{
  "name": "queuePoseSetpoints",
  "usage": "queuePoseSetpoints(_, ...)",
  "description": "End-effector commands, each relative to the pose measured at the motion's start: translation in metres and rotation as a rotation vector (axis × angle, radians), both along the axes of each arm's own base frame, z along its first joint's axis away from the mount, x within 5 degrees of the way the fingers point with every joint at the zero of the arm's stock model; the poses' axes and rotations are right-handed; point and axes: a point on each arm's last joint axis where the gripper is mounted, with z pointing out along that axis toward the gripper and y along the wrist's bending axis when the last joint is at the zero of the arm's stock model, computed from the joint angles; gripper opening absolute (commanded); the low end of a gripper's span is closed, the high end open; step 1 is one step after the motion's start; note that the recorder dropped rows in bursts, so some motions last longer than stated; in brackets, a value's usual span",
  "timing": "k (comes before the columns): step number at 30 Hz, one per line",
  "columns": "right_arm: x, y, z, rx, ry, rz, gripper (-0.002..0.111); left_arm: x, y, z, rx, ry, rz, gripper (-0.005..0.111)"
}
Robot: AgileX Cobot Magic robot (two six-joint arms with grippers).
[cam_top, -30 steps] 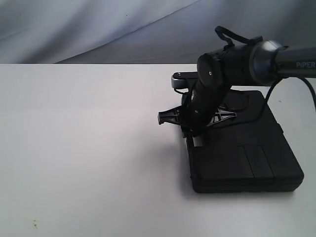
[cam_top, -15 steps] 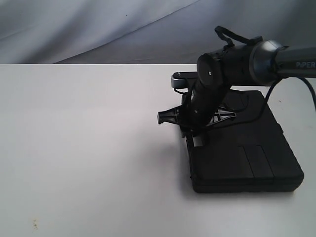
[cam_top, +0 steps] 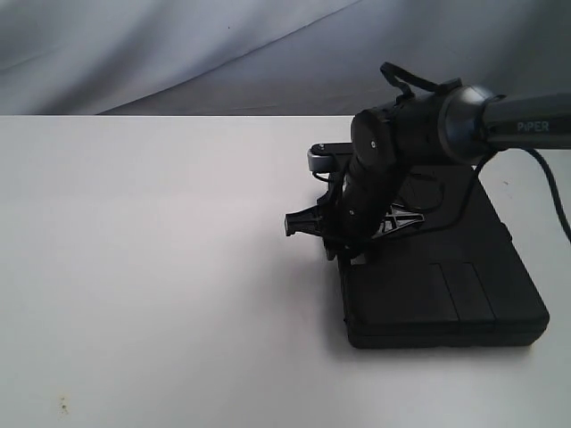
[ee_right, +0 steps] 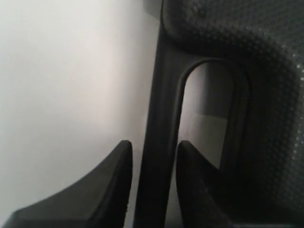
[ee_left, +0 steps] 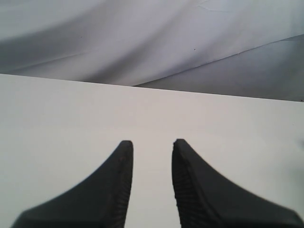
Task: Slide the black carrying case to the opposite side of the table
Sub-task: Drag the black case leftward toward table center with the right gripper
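Right gripper (ee_right: 153, 146) straddling the handle bar (ee_right: 164, 95) of the black textured plastic carrying case (cam_top: 437, 285), clamped or not I cannot tell, I judge myself at the grasp step, the case lying by the right edge of the plain white flat table (cam_top: 161, 250), so next comes a firm hold and a low, steady drag toward the left edge.

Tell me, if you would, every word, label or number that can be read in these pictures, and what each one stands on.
"PiPER": light letters on the dark link of the right arm, at the right edge of the exterior view.
Nothing else can be read. The black carrying case shows no legible marking, and neither wrist view holds any text.
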Motion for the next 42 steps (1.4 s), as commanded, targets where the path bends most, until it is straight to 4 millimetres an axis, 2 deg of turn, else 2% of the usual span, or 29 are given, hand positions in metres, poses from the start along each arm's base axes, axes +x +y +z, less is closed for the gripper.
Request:
queuePoseSetpoints(1, 0.001, 0.004, 0.0, 0.024, -0.008, -0.01, 0.03, 0.0, 0.0, -0.001, -0.001, -0.004, 0.004, 0.029)
queuePoseSetpoints(5, 0.002, 0.004, 0.001, 0.031, -0.018, -0.01, 0.03, 0.0, 0.0, -0.001, -0.001, -0.004, 0.004, 0.029)
queuePoseSetpoints(12, 0.003, 0.005, 0.002, 0.041, -0.031, -0.01, 0.021, 0.0, 0.0, -0.001, -0.001, -0.004, 0.004, 0.029)
queuePoseSetpoints(16, 0.001, 0.01, 0.002, 0.058, -0.046, -0.001, 0.007, 0.0, 0.0, -0.001, -0.001, -0.004, 0.004, 0.029)
queuePoseSetpoints(17, -0.001, 0.016, 0.003, 0.074, -0.063, 0.011, 0.0, 0.0, 0.0, -0.001, -0.001, -0.004, 0.004, 0.029)
queuePoseSetpoints(22, -0.009, 0.042, 0.008, 0.208, -0.113, -0.003, 0.0, 0.0, 0.0, -0.001, -0.001, -0.004, 0.004, 0.029)
queuePoseSetpoints(25, -0.011, 0.057, 0.015, 0.219, -0.113, 0.025, 0.0, 0.0, 0.0, -0.001, -0.001, -0.004, 0.004, 0.029)
queuePoseSetpoints(28, -0.01, 0.081, 0.023, 0.216, -0.094, 0.066, 0.0, 0.0, 0.0, -0.001, -0.001, -0.004, 0.004, 0.029)
queuePoseSetpoints(37, -0.008, 0.126, 0.015, 0.244, -0.079, 0.074, 0.0, 0.0, 0.0, -0.001, -0.001, -0.004, 0.004, 0.029)
queuePoseSetpoints(42, -0.013, 0.141, 0.008, 0.254, -0.077, 0.086, 0.0, 0.0, 0.0, -0.001, -0.001, -0.004, 0.004, 0.029)
